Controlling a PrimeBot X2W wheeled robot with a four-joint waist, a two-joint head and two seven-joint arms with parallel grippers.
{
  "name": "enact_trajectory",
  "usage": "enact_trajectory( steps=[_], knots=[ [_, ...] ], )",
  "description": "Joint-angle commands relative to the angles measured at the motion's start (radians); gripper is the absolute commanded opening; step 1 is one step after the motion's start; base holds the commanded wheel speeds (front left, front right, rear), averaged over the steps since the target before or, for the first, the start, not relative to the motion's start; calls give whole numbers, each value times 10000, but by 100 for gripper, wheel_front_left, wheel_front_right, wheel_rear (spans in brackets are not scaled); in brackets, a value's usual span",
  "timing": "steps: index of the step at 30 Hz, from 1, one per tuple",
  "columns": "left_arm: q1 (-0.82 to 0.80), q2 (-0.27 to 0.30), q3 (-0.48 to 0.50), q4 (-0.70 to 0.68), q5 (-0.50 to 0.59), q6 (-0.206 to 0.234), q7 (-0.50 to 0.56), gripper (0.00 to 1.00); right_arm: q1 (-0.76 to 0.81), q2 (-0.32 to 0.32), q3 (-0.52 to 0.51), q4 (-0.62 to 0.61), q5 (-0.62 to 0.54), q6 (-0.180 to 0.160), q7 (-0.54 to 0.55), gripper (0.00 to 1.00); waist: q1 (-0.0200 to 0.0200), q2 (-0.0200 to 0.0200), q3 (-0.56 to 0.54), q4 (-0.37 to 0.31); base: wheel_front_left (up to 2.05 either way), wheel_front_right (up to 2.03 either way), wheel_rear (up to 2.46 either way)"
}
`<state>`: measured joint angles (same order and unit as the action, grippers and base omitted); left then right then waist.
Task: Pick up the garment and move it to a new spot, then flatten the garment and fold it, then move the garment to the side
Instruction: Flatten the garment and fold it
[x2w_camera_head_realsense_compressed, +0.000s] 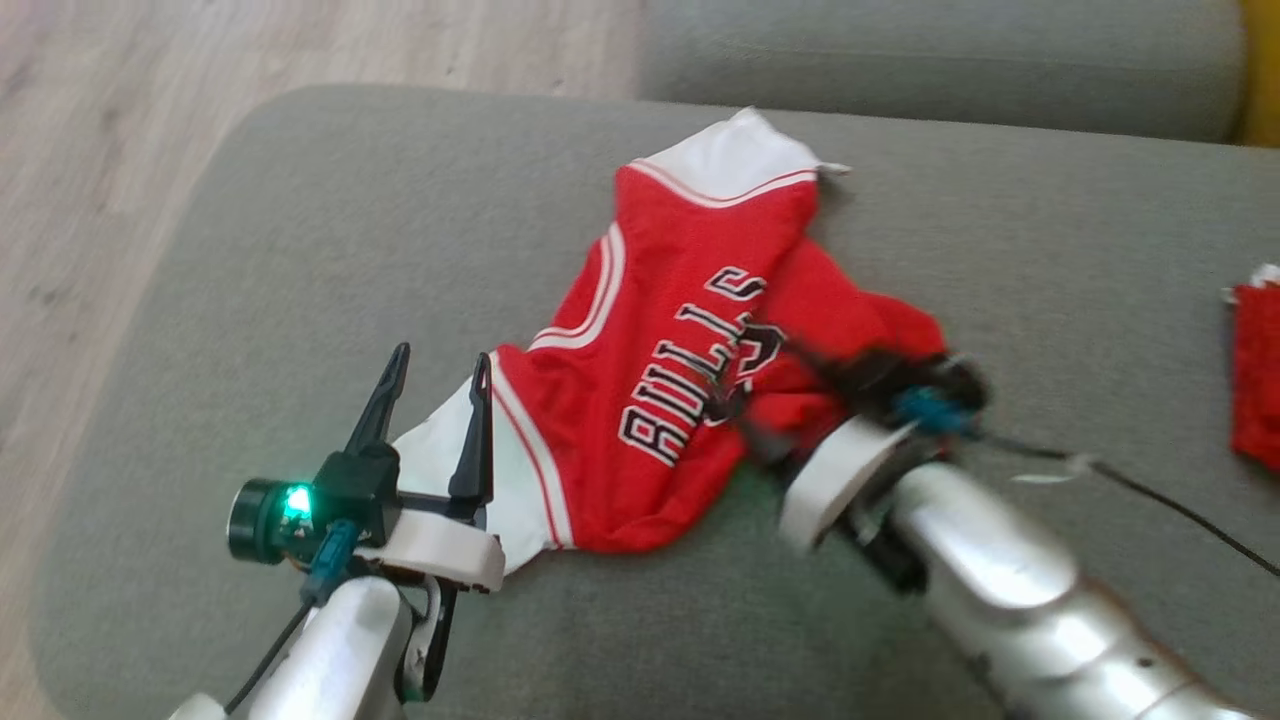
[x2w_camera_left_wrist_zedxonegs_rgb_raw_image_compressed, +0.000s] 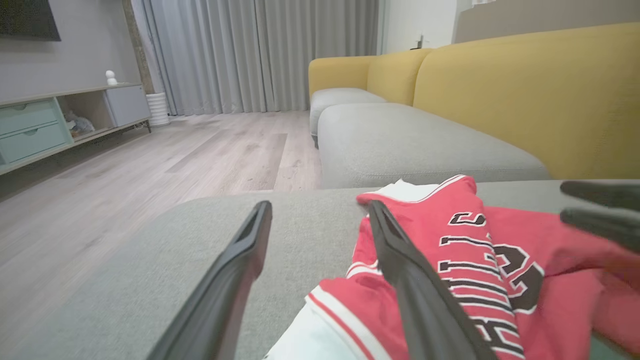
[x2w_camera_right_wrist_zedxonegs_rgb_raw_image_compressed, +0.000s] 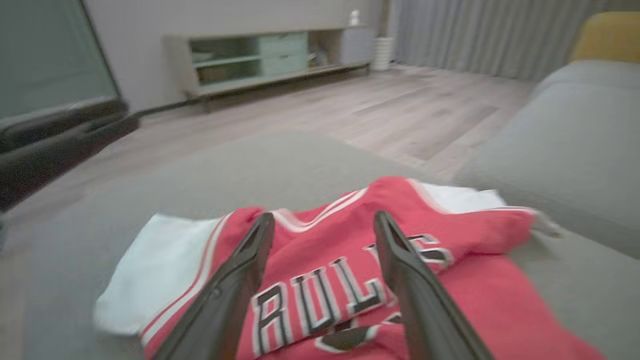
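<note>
Nearest, the left gripper (x2w_camera_head_realsense_compressed: 442, 355) holds its two slim, tapered black fingers spread wide, one lying over the white trim of the jersey (x2w_camera_head_realsense_compressed: 680, 300) and grasping nothing. The motion-blurred right gripper (x2w_camera_right_wrist_zedxonegs_rgb_raw_image_compressed: 324, 216) likewise has its two fingers parted above the lettering, with no cloth pinched. The one red jersey, banded in white with black letters, lies rumpled mid-way across the grey, coarse-woven sofa seat (x2w_camera_head_realsense_compressed: 350, 250); farther off are a second red cloth (x2w_camera_head_realsense_compressed: 1258, 380), a second grey cushion (x2w_camera_head_realsense_compressed: 940, 50) and a pale plank floor (x2w_camera_head_realsense_compressed: 100, 150).

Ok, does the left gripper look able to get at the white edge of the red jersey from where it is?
Probably yes. The left gripper is open right at the white edge of the jersey, one finger over the cloth, and nothing lies between them.
</note>
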<state>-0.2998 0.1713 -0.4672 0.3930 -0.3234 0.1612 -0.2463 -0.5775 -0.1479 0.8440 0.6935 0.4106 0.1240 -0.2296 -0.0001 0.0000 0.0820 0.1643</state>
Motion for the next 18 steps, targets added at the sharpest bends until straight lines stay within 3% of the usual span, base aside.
enact_trajectory(
  steps=[1,10,13,18],
  knots=[
    [-213,220,372,-367,24,72,19,100,185,100,-614,-338,-104,67,-170,100,1,0,-252,-327,0,0,0],
    [67,221,276,-707,-45,178,37,100,2601,720,-6813,-1845,-1963,67,-316,100,1,0,-463,-983,0,0,0],
    [122,207,234,-758,-74,182,33,100,3544,915,-7683,-2312,-2424,67,-315,100,1,0,-418,-1081,0,0,0],
    [76,162,121,-846,-69,174,49,100,4044,971,-7940,-2976,-2405,67,-44,100,1,0,-127,-1048,0,0,0]
  ],
)
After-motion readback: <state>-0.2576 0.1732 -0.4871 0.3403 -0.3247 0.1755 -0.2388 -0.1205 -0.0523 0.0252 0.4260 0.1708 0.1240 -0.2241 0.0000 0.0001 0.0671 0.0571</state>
